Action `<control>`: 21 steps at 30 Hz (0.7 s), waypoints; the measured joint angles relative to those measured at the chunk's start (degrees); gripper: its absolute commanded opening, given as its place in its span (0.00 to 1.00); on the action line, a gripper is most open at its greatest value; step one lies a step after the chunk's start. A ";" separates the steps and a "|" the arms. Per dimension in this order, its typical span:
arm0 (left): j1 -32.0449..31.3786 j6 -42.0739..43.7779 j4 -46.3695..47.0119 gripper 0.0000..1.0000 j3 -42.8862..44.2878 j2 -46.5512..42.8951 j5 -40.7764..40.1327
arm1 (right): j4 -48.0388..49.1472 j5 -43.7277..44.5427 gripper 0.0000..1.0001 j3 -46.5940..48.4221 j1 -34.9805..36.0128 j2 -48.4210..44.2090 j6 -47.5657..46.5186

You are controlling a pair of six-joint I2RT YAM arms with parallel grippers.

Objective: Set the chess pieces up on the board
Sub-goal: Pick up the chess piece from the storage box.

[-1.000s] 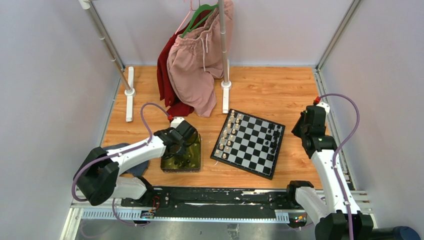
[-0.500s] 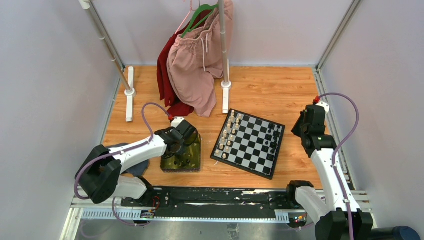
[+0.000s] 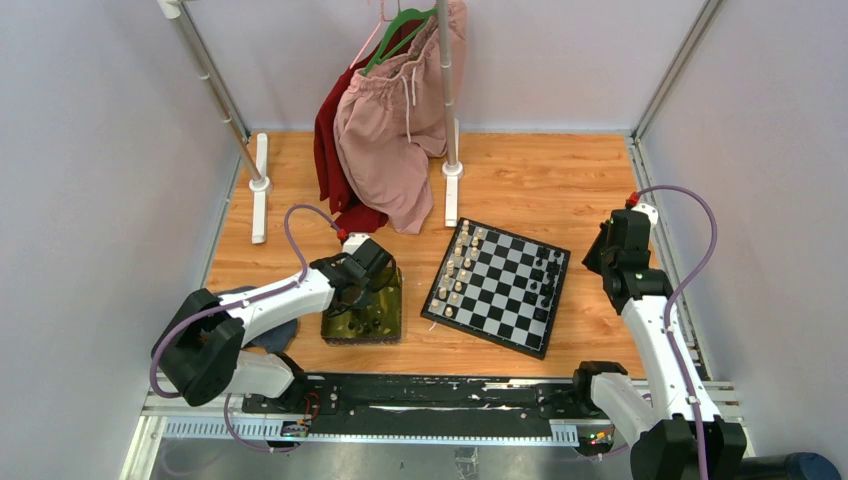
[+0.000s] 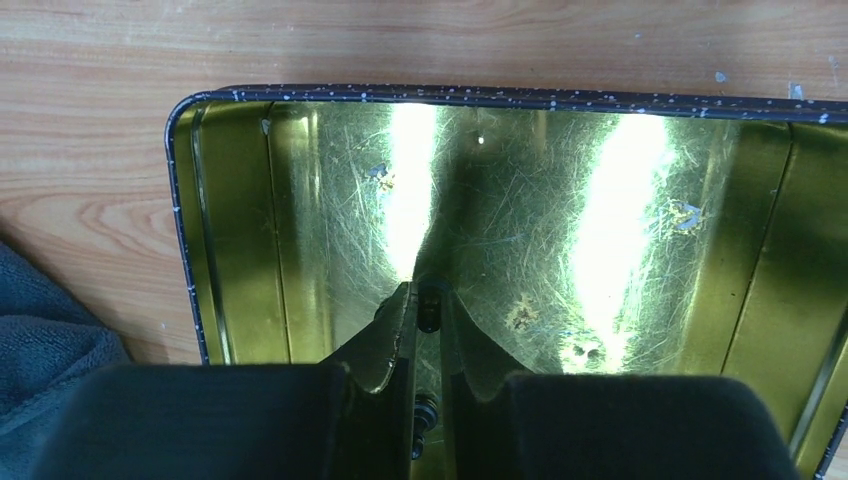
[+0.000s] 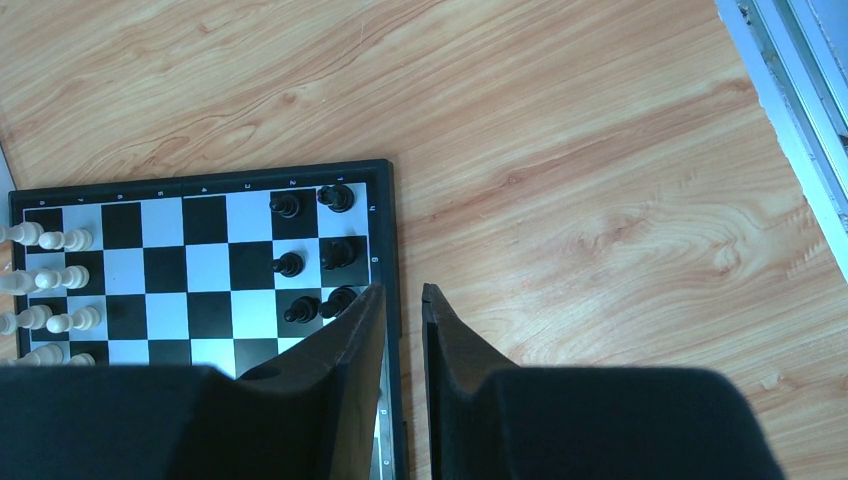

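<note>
1. At the far left, a grey-blue cloth (image 4: 40, 350) is lying on the wooden counter (image 3: 540, 180) just beside the tray. The left arm is hiding most of it from above, and the wrist view is cutting it off at the edge.
2. The left gripper (image 4: 430, 295) is reaching down into the shiny yellow-green tray (image 4: 185, 200). Its jaws are standing narrow, pinching a tiny black chess piece (image 4: 431, 305) between their tips. Which piece it is cannot be made out.
3. Lower between the jaws a second small dark thing is showing. Whether it is a piece or part of the gripper, I cannot tell.
4. From above, the wrist is covering much of the tray, and the dark specks inside it are too small to name.
5. The board (image 3: 497, 285) is lying flat at an angle to the right of the tray. White pieces (image 3: 458, 270) are lining its left side and black pieces (image 3: 545, 280) its right side.
6. In the right wrist view six black pieces are showing near the right border. The gripper body is hiding the board's near part, and the picture edge is cutting the white pieces.
7. The right gripper (image 5: 403, 295) is hanging by the board's right edge, its jaws standing slightly apart and holding nothing.
</note>
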 measured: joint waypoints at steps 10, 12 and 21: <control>0.02 1.92 -3.82 0.00 5.81 -1.38 0.39 | 0.00 0.00 0.25 0.00 0.00 0.00 0.00; 0.02 2.93 -4.50 0.00 7.82 -2.32 1.51 | -0.02 0.11 0.25 0.00 0.00 0.00 0.00; -8.00 10.29 -5.11 0.00 18.78 -3.34 6.16 | -0.02 1.33 0.25 0.00 0.00 0.00 0.02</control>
